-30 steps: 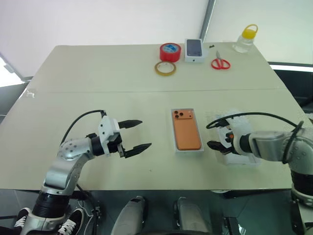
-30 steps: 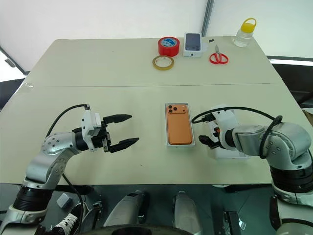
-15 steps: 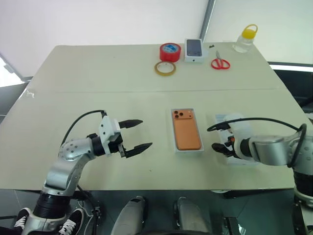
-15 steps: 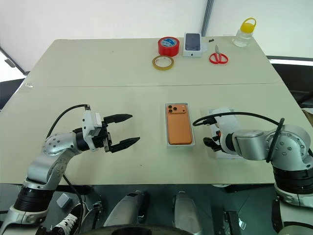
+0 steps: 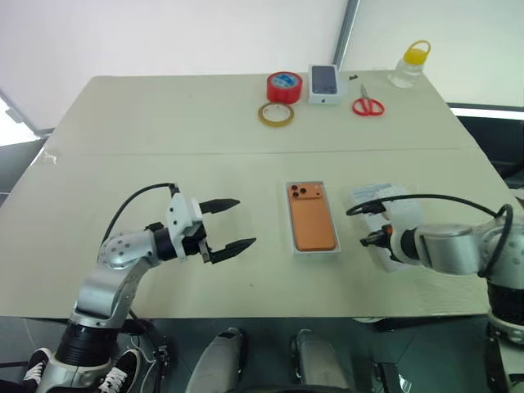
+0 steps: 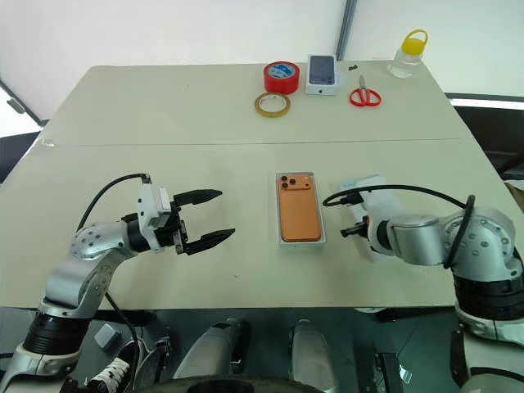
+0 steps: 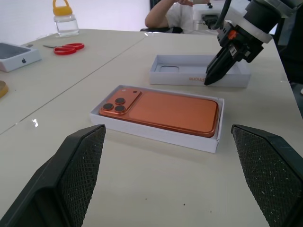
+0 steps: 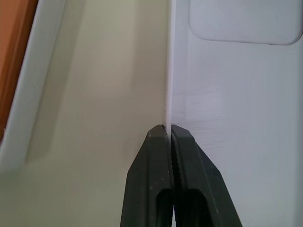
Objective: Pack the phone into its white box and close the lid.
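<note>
Left gripper (image 5: 229,224) jaws spread wide, right gripper (image 8: 169,135) jaws pinched together

A pale beige table (image 5: 164,147) is carrying a small cluster of odds and ends along its far edge. A roll of red tape (image 5: 284,87) is standing just beside a small white box with a dark phone picture (image 5: 325,83) on its top. A ring of tan tape (image 5: 277,115) is lying flat just in front of the red roll. Red-handled scissors (image 5: 369,105) are resting near the small box, on its other side. A clear bottle with a yellow cap and loop handle (image 5: 410,65) is standing upright at the far corner. Beyond the table, a person's arm in a white sleeve (image 7: 165,13) is showing.
</note>
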Robot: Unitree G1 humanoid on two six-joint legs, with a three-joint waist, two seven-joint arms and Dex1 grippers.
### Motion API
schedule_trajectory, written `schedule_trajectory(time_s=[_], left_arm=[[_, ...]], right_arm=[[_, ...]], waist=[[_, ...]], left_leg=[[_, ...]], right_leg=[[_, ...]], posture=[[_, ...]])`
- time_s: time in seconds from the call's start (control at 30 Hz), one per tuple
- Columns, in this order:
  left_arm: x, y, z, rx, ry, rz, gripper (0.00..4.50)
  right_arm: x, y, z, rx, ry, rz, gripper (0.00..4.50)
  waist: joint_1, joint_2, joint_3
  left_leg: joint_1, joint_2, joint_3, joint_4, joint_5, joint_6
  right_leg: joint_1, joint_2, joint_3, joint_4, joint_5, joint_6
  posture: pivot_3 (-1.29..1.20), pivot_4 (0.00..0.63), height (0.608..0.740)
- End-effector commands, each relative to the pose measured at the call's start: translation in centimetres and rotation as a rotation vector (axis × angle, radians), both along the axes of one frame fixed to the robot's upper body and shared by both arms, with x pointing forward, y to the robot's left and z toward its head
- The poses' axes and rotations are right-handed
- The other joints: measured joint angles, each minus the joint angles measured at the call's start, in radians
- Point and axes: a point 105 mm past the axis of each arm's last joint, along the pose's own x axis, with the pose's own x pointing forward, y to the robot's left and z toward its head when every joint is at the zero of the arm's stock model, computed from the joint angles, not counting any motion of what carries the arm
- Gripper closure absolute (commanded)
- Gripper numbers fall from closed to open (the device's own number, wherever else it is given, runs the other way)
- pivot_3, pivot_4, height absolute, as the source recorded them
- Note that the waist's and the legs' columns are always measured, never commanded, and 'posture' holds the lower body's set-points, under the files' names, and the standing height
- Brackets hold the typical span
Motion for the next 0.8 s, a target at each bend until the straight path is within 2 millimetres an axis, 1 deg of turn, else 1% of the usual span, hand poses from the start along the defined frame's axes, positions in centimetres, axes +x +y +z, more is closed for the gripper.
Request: schedule_trajectory(time_s=[0.03,0.13,0.2,0.27,0.37,0.4,0.43,0.47,0.5,0.53,0.6,0.63,0.7,0.73,0.8], left_arm=[[-0.1,-0.3,0.7,-0.003,-0.039,-0.01,0.0],[0.0,-0.2,0.8,-0.005,-0.043,-0.005,0.0],[0.2,-0.1,0.9,-0.006,-0.048,0.002,0.0],[0.4,0.0,1.0,-0.013,-0.048,0.011,0.0],[0.7,0.0,1.2,-0.025,-0.051,0.029,0.0],[0.7,-0.1,1.3,-0.032,-0.048,0.032,0.0],[0.8,-0.1,1.4,-0.035,-0.05,0.035,0.0],[0.8,-0.1,1.4,-0.037,-0.05,0.038,0.0],[0.8,-0.1,1.5,-0.037,-0.052,0.04,0.0],[0.9,0.0,1.5,-0.04,-0.052,0.045,0.0],[1.0,0.2,1.7,-0.045,-0.051,0.054,0.0],[1.1,0.4,1.8,-0.052,-0.05,0.063,0.0],[1.4,0.6,2.0,-0.067,-0.046,0.083,0.0],[1.6,0.8,2.1,-0.07,-0.046,0.096,0.0],[2.0,1.1,2.2,-0.079,-0.039,0.127,0.0]], right_arm=[[2.1,0.1,2.9,0.019,-0.152,-0.043,4.45],[4.1,0.2,4.9,-0.002,-0.299,-0.043,4.45],[5.4,0.1,5.3,0.045,-0.366,-0.07,4.45],[6.3,1.3,5.6,0.165,-0.414,-0.049,4.45],[7.8,4.0,7.8,0.343,-0.56,0.025,4.45],[8.1,4.8,8.4,0.397,-0.591,0.043,4.45],[8.1,5.7,9.0,0.486,-0.61,0.06,4.45],[7.8,7.0,10.1,0.62,-0.639,0.102,4.45],[7.5,7.7,10.8,0.709,-0.659,0.129,4.45],[7.1,8.4,11.7,0.793,-0.679,0.162,4.45],[6.5,8.9,12.7,0.909,-0.687,0.184,4.45],[6.1,9.3,12.8,0.977,-0.666,0.2,4.45],[5.1,10.2,12.2,1.082,-0.585,0.24,4.45],[4.6,10.6,11.7,1.092,-0.557,0.262,4.45],[3.6,11.6,10.7,1.207,-0.446,0.274,4.45]], waist=[[0.001,0.001,0.001],[0.002,0.001,0.001],[0.002,0.001,0.001],[0.002,0.001,0.001],[-0.003,0.001,0.001],[-0.004,0.002,0.002],[-0.004,0.002,0.002],[-0.004,0.002,0.002],[-0.002,0.002,0.002],[-0.002,0.002,0.002],[0.001,0.003,0.003],[0.003,0.003,0.003],[0.003,0.003,0.003],[0.003,0.003,0.003],[0.001,0.003,0.003]], left_leg=[[0.0,0.0,0.0,0.0,0.0,0.0],[0.0,0.0,0.0,0.0,0.0,0.0],[0.0,0.0,0.0,-0.001,0.0,0.0],[0.0,0.0,0.0,-0.001,0.0,0.0],[0.0,0.0,0.0,-0.001,0.0,0.0],[0.0,0.0,0.0,-0.001,0.0,0.0],[0.0,0.0,0.0,-0.001,0.0,0.0],[0.0,0.0,0.0,-0.001,0.0,0.0],[0.0,0.001,0.0,-0.001,0.0,0.0],[0.0,0.001,-0.001,-0.001,0.0,0.0],[0.0,0.001,-0.001,-0.001,0.0,0.0],[0.0,0.001,-0.001,-0.001,0.0,0.0],[0.0,0.0,-0.001,-0.001,0.0,0.0],[0.0,0.0,-0.001,-0.001,0.0,0.0],[0.0,0.0,-0.001,-0.001,0.0,0.0]], right_leg=[[0.0,0.0,0.0,0.0,0.0,0.0],[0.0,0.0,0.0,0.0,0.0,0.0],[0.0,0.0,0.0,0.0,0.0,0.0],[0.0,0.0,0.0,-0.001,0.0,0.0],[0.0,0.001,0.0,0.0,0.0,0.0],[-0.001,0.001,0.0,0.0,0.0,0.0],[-0.001,0.001,0.0,0.001,0.0,0.0],[-0.001,0.001,0.001,0.001,0.0,0.0],[-0.002,0.002,0.001,0.001,0.0,0.0],[-0.002,0.002,0.001,0.001,0.0,0.0],[-0.002,0.003,0.001,0.001,0.0,0.0],[-0.002,0.002,0.001,0.001,0.0,0.0],[-0.001,0.002,0.001,0.001,0.0,0.0],[-0.001,0.001,0.001,0.001,0.0,0.0],[-0.001,0.001,0.001,0.001,0.0,0.0]], posture=[[0.0,0.15,0.74],[0.0,0.15,0.74],[0.0,0.15,0.74],[0.0,0.15,0.74],[0.0,0.15,0.74],[0.0,0.15,0.74],[0.0,0.15,0.74],[0.0,0.15,0.74],[0.0,0.15,0.74],[0.0,0.15,0.74],[0.0,0.15,0.74],[0.0,0.15,0.74],[0.0,0.15,0.74],[0.0,0.15,0.74],[0.0,0.15,0.74]])
